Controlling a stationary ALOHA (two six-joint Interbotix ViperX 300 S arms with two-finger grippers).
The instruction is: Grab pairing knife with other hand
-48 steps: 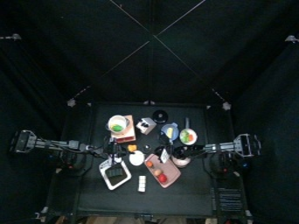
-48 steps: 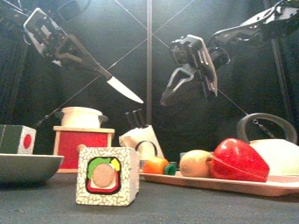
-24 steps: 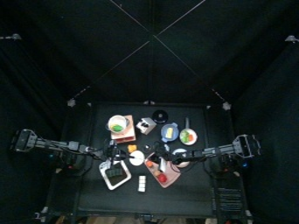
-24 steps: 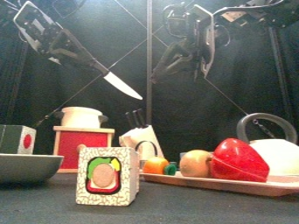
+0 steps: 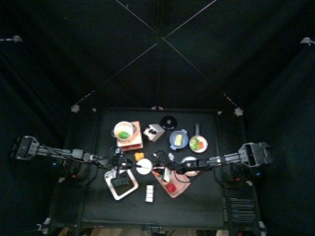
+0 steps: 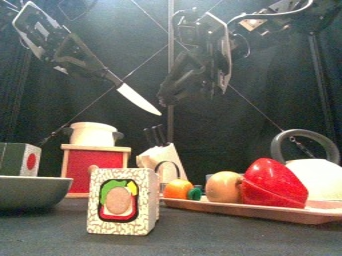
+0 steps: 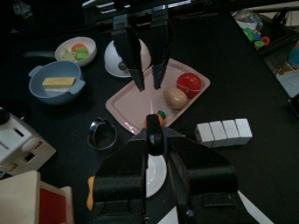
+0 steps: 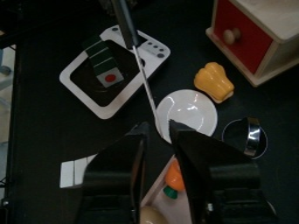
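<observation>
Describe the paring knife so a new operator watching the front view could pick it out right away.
Start at the left arm, coming down from the upper left in the front view. Its end effector holds the paring knife in the air above the red-and-white box. It has a dark handle and a short pale pointed blade slanting down to the right, and it is the only item off the table.

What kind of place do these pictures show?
Probably a robot test booth set up as a toy kitchen: black curtains enclose a small table with toy food on a pink tray, and one arm holds a knife.
</observation>
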